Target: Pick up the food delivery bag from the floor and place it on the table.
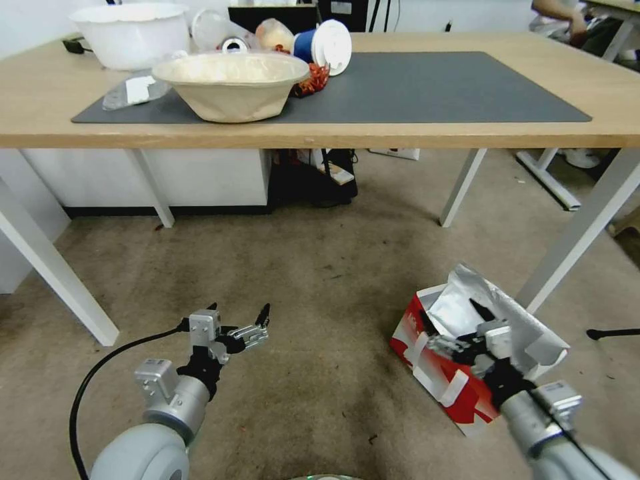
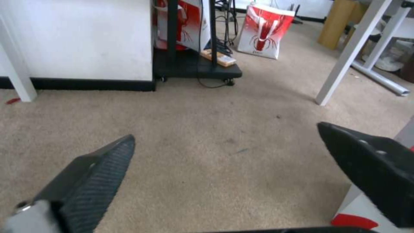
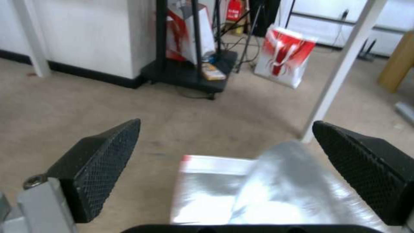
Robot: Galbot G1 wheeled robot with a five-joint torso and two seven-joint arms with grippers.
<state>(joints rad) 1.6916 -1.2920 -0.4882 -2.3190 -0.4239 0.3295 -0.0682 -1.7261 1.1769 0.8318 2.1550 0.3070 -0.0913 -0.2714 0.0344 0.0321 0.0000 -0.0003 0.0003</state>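
The right gripper (image 1: 450, 325) is hanging with its fingers (image 3: 105, 165) spread wide, gripping nothing. From the right wrist view, the open foil-lined mouth of the food delivery bag (image 1: 460, 347) is lying low in the view between the two pads, with one raised foil flap standing nearer the far pad. Judged from this, the fingers point more ahead than down, so the coming move looks like a reach across the bag rather than a descent.

The bag is sitting on the floor (image 1: 320, 267), upright but slightly skewed, mouth opening upward. Its long axis is running diagonally, from the corner nearest the table's white leg (image 1: 580, 233) back toward the robot. A white flat handle (image 1: 457, 387) is drooping over the red side facing the robot; whether the fingers are lined up with a handle or with the rim I cannot tell.

The left gripper (image 1: 240, 313) is hovering over bare carpet well apart from the bag, on the side away from that leg, fingers also spread and empty. The right arm is clearly the nearer one.

The table (image 1: 467, 133) is standing beyond the bag and above it; its dark grey mat (image 1: 453, 87) is bare on the side over the bag, while bowls (image 1: 233, 83) are crowding the other end.
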